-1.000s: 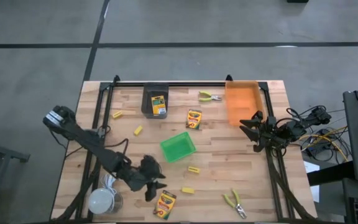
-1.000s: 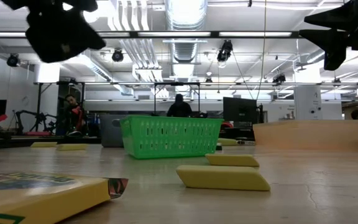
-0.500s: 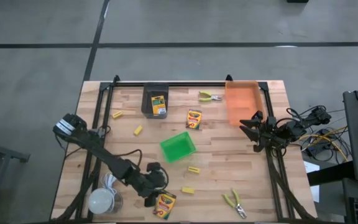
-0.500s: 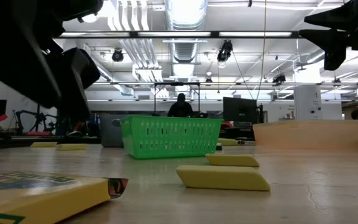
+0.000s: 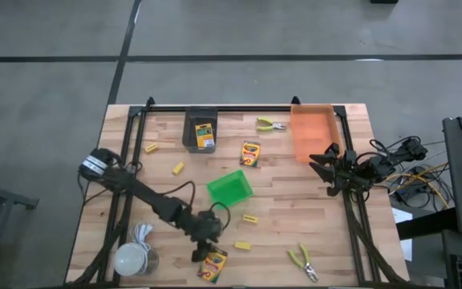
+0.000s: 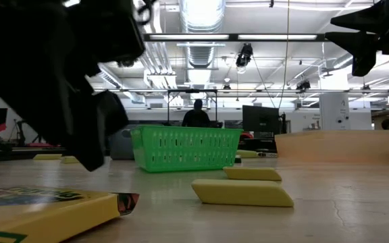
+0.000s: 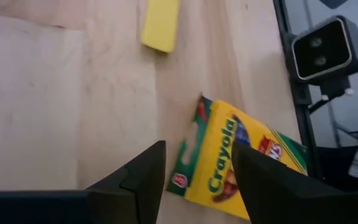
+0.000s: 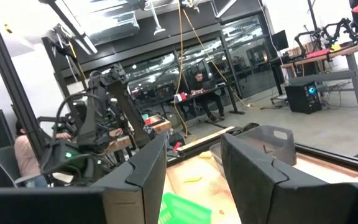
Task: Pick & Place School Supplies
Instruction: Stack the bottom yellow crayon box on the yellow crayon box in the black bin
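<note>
The left arm has lowered toward the bench, carrying the left gripper [image 5: 203, 250] down and slightly sideways until it sits just above the crayon box [image 5: 212, 264] lying there. In the left wrist view the box [image 7: 241, 163] now lies just ahead of the open jaws, with a yellow block [image 7: 161, 25] farther ahead. In the low view the arm's dark bulk has grown and dropped closer to the bench.
</note>
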### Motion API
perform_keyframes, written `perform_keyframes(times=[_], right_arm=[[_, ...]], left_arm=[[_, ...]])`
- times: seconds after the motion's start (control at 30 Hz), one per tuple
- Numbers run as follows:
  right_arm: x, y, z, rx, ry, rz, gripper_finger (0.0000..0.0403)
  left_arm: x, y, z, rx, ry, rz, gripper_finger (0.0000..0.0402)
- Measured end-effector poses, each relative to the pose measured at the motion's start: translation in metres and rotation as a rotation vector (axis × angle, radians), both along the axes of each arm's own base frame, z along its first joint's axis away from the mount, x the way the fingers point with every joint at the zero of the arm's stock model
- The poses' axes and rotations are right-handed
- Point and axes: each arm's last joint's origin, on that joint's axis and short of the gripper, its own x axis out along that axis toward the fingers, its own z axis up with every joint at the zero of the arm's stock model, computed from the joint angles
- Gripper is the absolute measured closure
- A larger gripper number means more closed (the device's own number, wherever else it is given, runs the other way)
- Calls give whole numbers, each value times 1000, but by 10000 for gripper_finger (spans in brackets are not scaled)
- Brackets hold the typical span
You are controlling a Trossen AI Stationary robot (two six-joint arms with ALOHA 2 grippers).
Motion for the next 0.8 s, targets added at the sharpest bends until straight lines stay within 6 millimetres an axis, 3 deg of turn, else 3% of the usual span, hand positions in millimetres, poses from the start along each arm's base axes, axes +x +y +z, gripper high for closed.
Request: perform_keyframes(times=[0.27, 0.8], right_arm=[[0, 0, 0, 0, 0, 0, 255], [0, 0, 0, 0, 0, 0, 255]], left_arm=[[7, 13, 0, -85, 11, -110, 213], [14, 13, -22, -35, 6, -128, 213]])
